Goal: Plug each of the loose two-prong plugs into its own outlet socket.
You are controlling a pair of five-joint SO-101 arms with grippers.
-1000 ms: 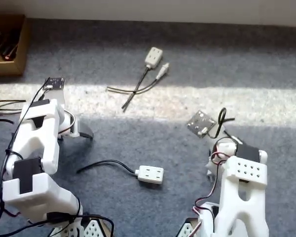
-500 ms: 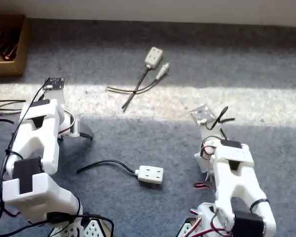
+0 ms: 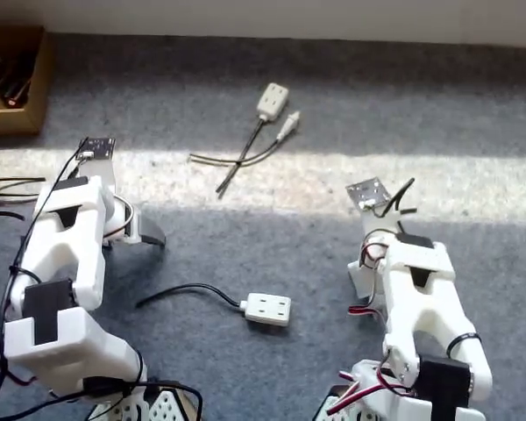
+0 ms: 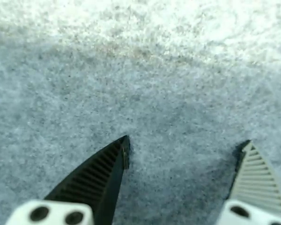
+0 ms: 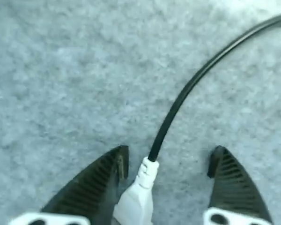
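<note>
Grey carpet (image 3: 245, 254) spreads around a white rectangular outlet socket (image 3: 267, 310) between the arms. Right gripper (image 5: 171, 152), jaws apart, straddles a white two-prong plug (image 5: 136, 199) on black cord (image 5: 196, 77); left gripper (image 4: 186, 141) gapes above carpet.

No text, number or sign is legible: the near outlet socket (image 3: 267, 309), the far outlet socket (image 3: 273, 101) and the wooden box (image 3: 17, 118) carry nothing readable
</note>
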